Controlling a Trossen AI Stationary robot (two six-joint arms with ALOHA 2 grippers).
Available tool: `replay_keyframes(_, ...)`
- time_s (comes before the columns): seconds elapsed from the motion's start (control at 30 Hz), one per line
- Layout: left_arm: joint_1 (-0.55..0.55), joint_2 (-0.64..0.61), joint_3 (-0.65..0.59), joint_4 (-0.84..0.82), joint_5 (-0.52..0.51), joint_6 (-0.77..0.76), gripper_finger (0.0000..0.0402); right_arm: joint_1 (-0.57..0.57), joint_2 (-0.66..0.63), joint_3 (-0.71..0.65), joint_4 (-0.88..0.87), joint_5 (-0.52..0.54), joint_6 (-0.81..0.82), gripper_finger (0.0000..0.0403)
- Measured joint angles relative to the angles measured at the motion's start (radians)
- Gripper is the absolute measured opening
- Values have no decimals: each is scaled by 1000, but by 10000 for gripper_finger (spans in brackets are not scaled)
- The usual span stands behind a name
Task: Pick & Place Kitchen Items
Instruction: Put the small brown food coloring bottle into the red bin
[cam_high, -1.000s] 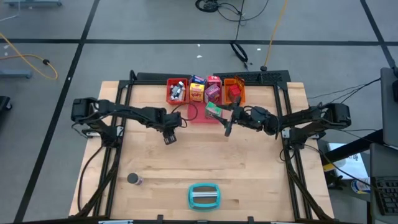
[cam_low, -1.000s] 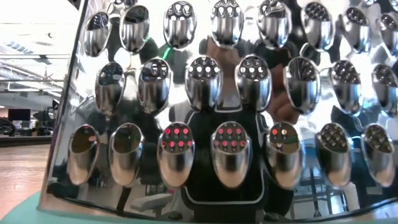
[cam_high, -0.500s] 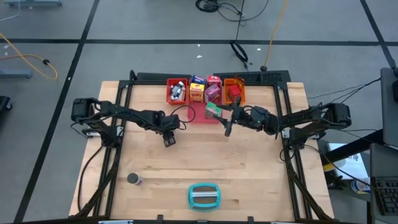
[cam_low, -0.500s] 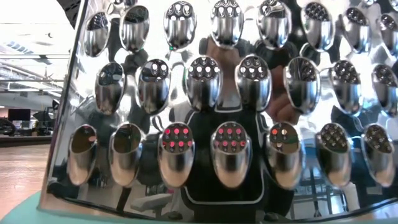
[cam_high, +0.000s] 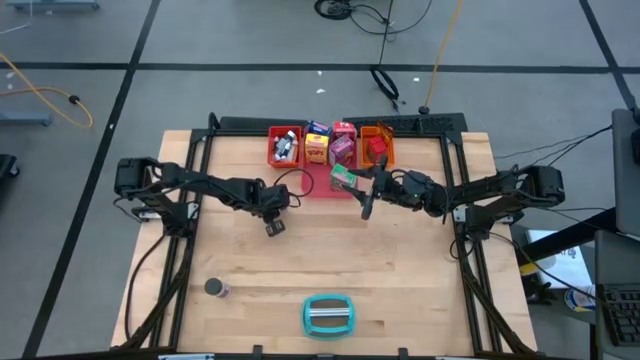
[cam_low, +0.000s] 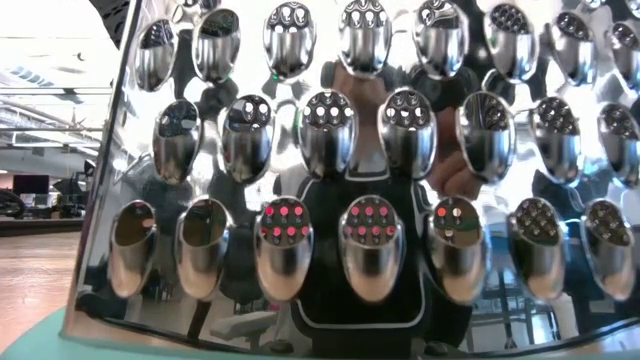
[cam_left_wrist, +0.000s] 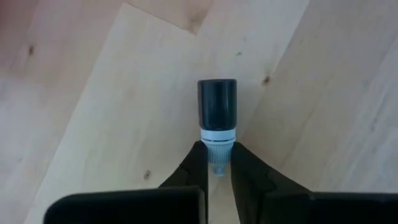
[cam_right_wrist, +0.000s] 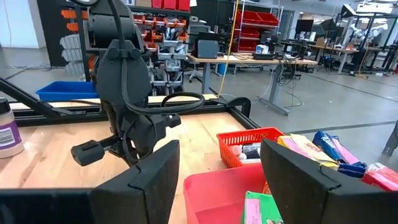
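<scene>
A tiny bottle (cam_left_wrist: 217, 118) with a dark body lies on the bare wood left of the table's middle. My left gripper (cam_high: 272, 226) stands over it, pointing steeply down, shut on it. My right gripper (cam_high: 365, 200) hangs level and open above the pink tray (cam_high: 322, 186), beside a green box (cam_high: 345, 178) in that tray; nothing is between its fingers (cam_right_wrist: 155, 180). More kitchen items fill the red tray (cam_high: 285, 146) and orange tray (cam_high: 378, 143) at the far edge, with yellow and purple boxes (cam_high: 330, 146) between them. My left gripper pinches the bottle's pale ribbed cap (cam_left_wrist: 217, 148) between its two fingertips. The fingers come from above, slanting steeply down, one on each side. The bottle lies on the table with its dark body (cam_left_wrist: 217, 101) pointing away from the fingers.
A dark can with a purple label (cam_high: 214, 288) stands near the front left. The teal-and-grey oblong object (cam_high: 327, 314) sits at the near edge and its shiny dimpled metal (cam_low: 340, 200) fills the low view. Black frame rails (cam_high: 200, 170) run along both sides.
My left gripper has sunk a little toward the table, down over the small bottle. My right gripper has kept still.
</scene>
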Motion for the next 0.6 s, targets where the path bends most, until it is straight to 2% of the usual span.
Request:
replay_keyframes(0.17,-3,-52,-5,-1,-34,2,25,-1,0,0,0,1,0,216)
replay_keyframes(0.33,6,-176,-3,-20,-103,7,27,-1,0,0,0,2,-1,211)
replay_keyframes(0.47,42,-270,-2,-15,-198,34,35,-1,0,0,0,2,-1,211)
replay_keyframes(0.6,106,-309,-2,5,-243,84,27,-1,0,0,0,2,1,210)
